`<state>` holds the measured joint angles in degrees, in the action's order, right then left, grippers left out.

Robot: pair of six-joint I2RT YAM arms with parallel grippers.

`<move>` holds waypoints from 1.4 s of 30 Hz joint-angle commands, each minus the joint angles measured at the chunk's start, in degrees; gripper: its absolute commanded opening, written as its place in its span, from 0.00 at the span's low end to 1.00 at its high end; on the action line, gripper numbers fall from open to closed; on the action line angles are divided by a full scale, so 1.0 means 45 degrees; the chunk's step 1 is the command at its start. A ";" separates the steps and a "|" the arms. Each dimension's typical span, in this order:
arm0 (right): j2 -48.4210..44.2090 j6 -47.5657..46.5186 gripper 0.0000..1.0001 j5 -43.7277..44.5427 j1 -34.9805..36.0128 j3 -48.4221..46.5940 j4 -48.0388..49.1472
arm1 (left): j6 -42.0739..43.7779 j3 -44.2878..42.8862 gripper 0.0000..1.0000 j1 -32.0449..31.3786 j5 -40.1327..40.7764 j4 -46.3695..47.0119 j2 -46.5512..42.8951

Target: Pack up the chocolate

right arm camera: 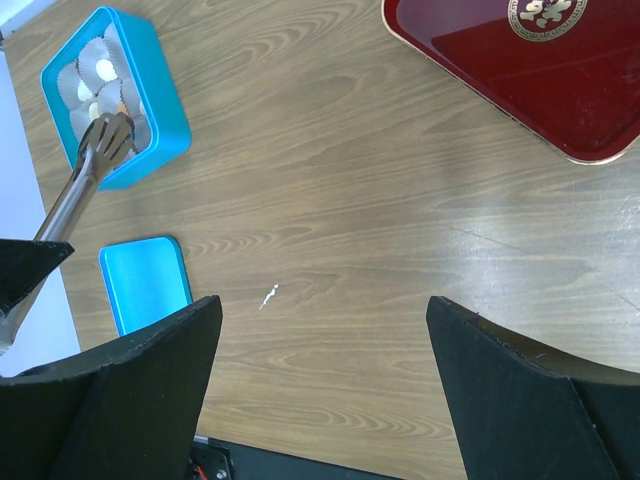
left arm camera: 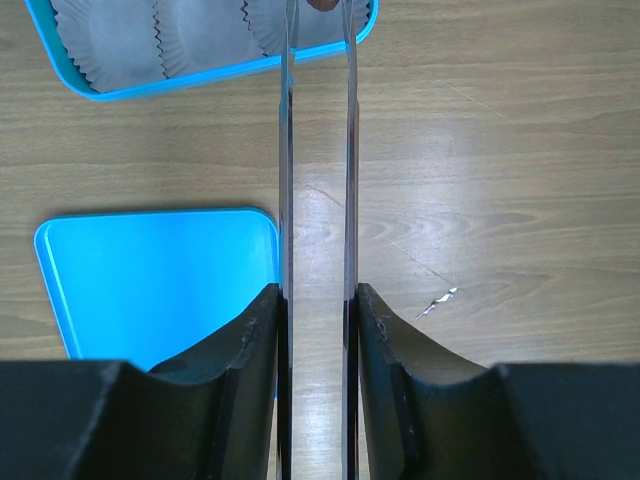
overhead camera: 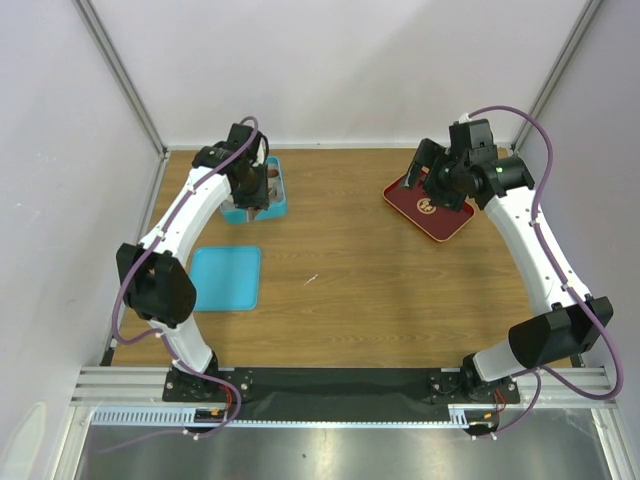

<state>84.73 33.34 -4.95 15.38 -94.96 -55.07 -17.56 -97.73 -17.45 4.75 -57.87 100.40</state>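
Evidently the left pincer is clamped on the long metal tongs, squeezing their blades near-parallel so the tips pinch a brown chocolate, barely in view, over the blue box, whose paper cups are there to seat each piece. Its lid lies aside on the bench, leaving the opening free. The right pincer hangs spread wide and empty near the red tray.

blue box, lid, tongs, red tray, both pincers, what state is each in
blue box: open, paper cups inside
lid: off, flat on the table
tongs: gripped, tips over the box
red tray: flat, visible part bare
left pincer: shut on tongs
right pincer: open, holding nothing
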 commanded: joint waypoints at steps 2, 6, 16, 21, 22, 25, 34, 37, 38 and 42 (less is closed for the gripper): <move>-0.0352 -0.0222 0.91 0.0202 -0.0058 -0.0558 -0.0009 | 0.0075 -0.0313 0.37 0.0011 0.0155 -0.0109 0.0033; -0.0332 -0.0261 0.91 0.0241 -0.0077 -0.0617 -0.0087 | 0.0055 -0.0196 0.37 -0.0008 -0.0021 -0.0032 -0.0006; -0.0274 -0.0281 0.91 0.0221 -0.0077 -0.0773 -0.0087 | 0.0016 -0.0098 0.37 -0.0125 0.0194 -0.0227 0.0150; -0.0293 -0.0300 0.91 0.0319 -0.0077 -0.0812 -0.0106 | 0.0016 -0.0156 0.37 -0.0145 0.0154 -0.0246 0.0111; -0.0255 -0.0300 0.91 0.0319 -0.0077 -0.0793 -0.0126 | 0.0016 -0.0156 0.37 -0.0164 0.0135 -0.0266 0.0091; -0.0274 -0.0261 0.91 0.0338 -0.0077 -0.0774 -0.0145 | 0.0016 -0.0098 0.38 -0.0184 0.0174 -0.0305 0.0072; -0.0410 -0.0261 0.91 0.0456 -0.0077 -0.0910 -0.0165 | 0.0016 -0.0234 0.41 -0.0204 0.0291 -0.0403 0.0111; -0.0430 -0.0281 0.91 0.0495 -0.0077 -0.0930 -0.0146 | 0.0016 -0.0273 0.41 -0.0204 0.0330 -0.0461 0.0072; -0.0430 -0.0261 0.91 0.0495 -0.0077 -0.0930 -0.0165 | 0.0016 -0.0409 0.41 -0.0204 0.0369 -0.0558 0.0072; -0.0430 -0.0359 0.91 0.0553 -0.0058 -0.1143 -0.0301 | 0.0035 -0.1306 0.41 -0.0282 0.0487 -0.0656 -0.0201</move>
<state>84.73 32.69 -3.42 15.25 -96.66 -55.94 -17.56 -98.43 -18.04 5.87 -60.73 101.14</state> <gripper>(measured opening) 0.911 0.417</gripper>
